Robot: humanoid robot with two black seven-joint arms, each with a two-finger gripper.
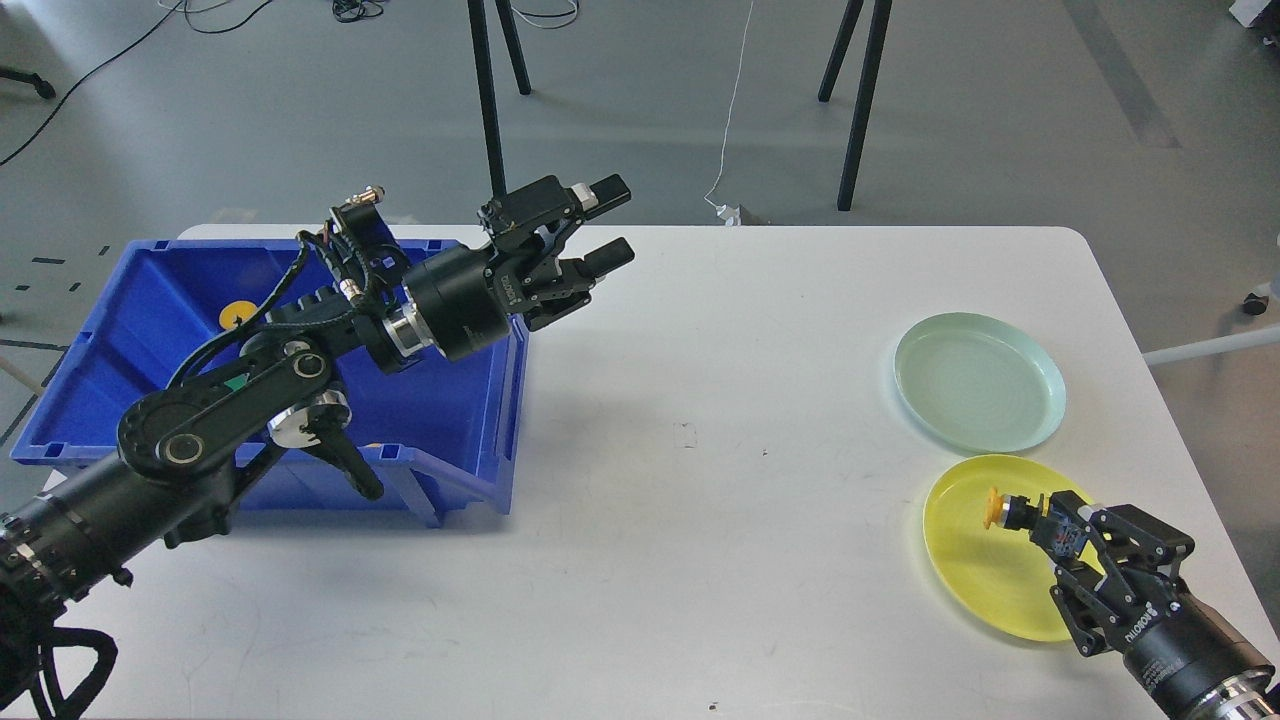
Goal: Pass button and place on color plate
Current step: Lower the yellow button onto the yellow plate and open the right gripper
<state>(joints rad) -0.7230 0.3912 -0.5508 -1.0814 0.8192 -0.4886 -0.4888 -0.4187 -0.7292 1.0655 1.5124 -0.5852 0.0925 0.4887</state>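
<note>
My right gripper [1062,527] is shut on the yellow-capped button [1004,510] and holds it over the yellow plate [975,570] at the table's front right. The button's yellow cap points left; I cannot tell if it touches the plate. My left gripper [603,224] is open and empty, held in the air above the blue bin's right rim, pointing right.
A pale green plate [980,382] lies behind the yellow one. The blue bin [120,340] stands at the left with a yellow item [236,314] inside. The white table [700,430] carries everything. Stand legs rise behind the table.
</note>
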